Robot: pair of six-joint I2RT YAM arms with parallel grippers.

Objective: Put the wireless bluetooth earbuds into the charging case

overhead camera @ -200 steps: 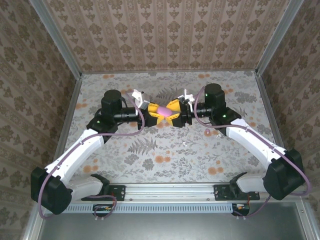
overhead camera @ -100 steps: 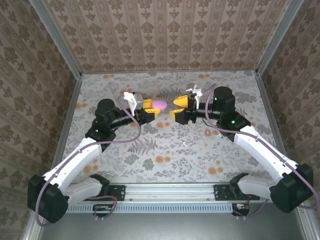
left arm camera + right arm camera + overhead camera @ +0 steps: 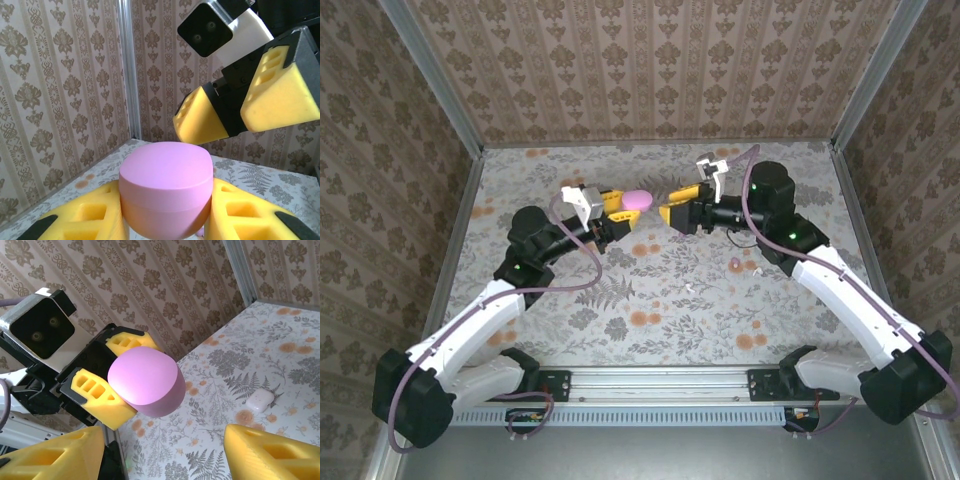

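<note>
The charging case (image 3: 637, 199) is a pink, pebble-shaped box with its lid down, held up off the table. My left gripper (image 3: 627, 211) is shut on it, one yellow pad on each side of the pink case (image 3: 166, 187). My right gripper (image 3: 673, 207) faces it from the right, open, with a small gap to the case. From the right wrist, the case (image 3: 145, 380) hangs ahead of the right gripper (image 3: 162, 460), clear of its pads. Tiny earbuds lie on the table right of centre: a pink one (image 3: 733, 263) and a pale one (image 3: 688, 288).
A small white rounded-square item (image 3: 260, 400) lies on the floral table (image 3: 650, 320). Patterned walls with metal corner posts (image 3: 127, 70) close in the back and both sides. The arms' bases sit on the rail (image 3: 660, 380) at the near edge.
One second ago both grippers met around the case. The right gripper has drawn back to the right. The left gripper has carried the case up and toward the back wall.
</note>
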